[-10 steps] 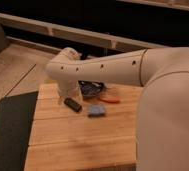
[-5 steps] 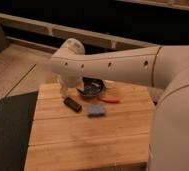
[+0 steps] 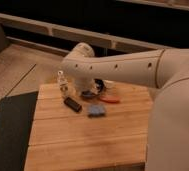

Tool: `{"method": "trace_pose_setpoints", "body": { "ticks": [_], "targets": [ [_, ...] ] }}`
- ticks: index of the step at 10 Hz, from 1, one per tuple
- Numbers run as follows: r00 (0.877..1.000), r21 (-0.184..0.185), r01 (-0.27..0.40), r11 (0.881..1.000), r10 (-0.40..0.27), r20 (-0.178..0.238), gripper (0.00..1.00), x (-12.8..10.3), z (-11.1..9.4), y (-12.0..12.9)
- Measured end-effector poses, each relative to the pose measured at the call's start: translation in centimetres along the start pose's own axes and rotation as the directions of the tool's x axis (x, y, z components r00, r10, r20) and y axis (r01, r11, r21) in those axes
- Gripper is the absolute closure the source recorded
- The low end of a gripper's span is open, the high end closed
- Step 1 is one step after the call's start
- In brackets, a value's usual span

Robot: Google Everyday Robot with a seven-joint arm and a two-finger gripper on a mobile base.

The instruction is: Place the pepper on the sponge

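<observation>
Above the wooden table (image 3: pixel 88 145), hand (image 3: pixel 90 92), pepper (image 3: pixel 109 99) just beside it

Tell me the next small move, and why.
Probably ease the gripper sideways over the pepper to grasp it: the gripper sits high near the far edge of the table, beside the pepper, which lies on the wood just behind the sponge.

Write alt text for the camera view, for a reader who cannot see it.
A white robot arm reaches over a wooden table, its gripper raised near a red pepper lying next to a blue sponge; a dark bar and white bottle sit nearby.
</observation>
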Motion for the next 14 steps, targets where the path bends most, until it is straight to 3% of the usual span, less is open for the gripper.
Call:
{"method": "trace_pose_setpoints", "body": {
  "ticks": [1,2,4,7,10,11,13,14],
  "targets": [
    [1.000,0.015,0.028,0.999,-0.028,0.003,0.35,-0.2,-0.1,-2.3],
    [0.997,0.018,0.069,0.997,-0.069,0.032,0.35,-0.9,-0.7,-4.9],
    [0.996,0.024,0.076,0.997,-0.077,0.054,0.35,-1.1,-1.3,-7.8],
    [0.994,0.019,0.087,0.996,-0.088,0.058,0.35,-1.2,-1.3,-7.4],
    [0.997,0.113,0.070,0.991,-0.068,-0.023,0.35,-1.6,2.1,-11.2],
    [0.997,0.127,0.069,0.989,-0.064,-0.041,0.35,-2.0,3.0,-12.1],
    [0.995,0.127,0.077,0.989,-0.069,-0.068,0.35,-3.3,5.3,-13.4],
    [0.994,0.088,0.096,0.991,-0.090,-0.066,0.35,-4.1,6.7,-13.3]
  ]
}}
